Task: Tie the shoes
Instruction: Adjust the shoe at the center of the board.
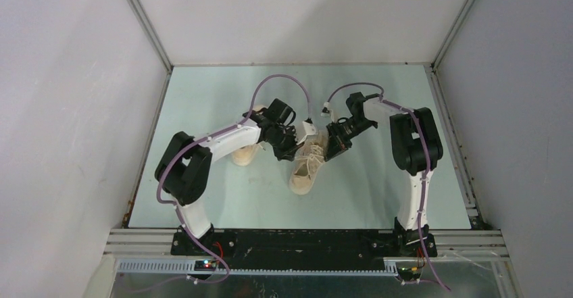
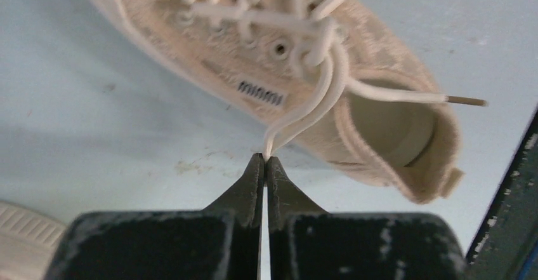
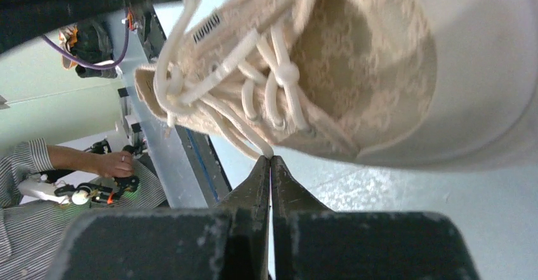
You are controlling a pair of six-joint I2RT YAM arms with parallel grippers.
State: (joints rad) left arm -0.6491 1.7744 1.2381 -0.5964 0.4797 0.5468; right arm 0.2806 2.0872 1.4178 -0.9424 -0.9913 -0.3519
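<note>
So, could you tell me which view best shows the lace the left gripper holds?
Left wrist view: the lace loop runs from the shoe into the shut left gripper. From the top it is too small; the right wrist view leaves the pinch unclear.

one shoe [image 1: 305, 168] lies on the table [image 1: 203, 109], heel toward the arm bases. left gripper [image 2: 264, 158] at its left side, right gripper [image 3: 271, 159] at its right, each touching a lace [image 2: 308, 108]. second shoe [image 1: 244, 155] lies further left, partly under the left arm [image 1: 223, 139].

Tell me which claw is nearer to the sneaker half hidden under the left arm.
Left. The left claw is beside that sneaker; the right claw is beyond the other sneaker.
</note>
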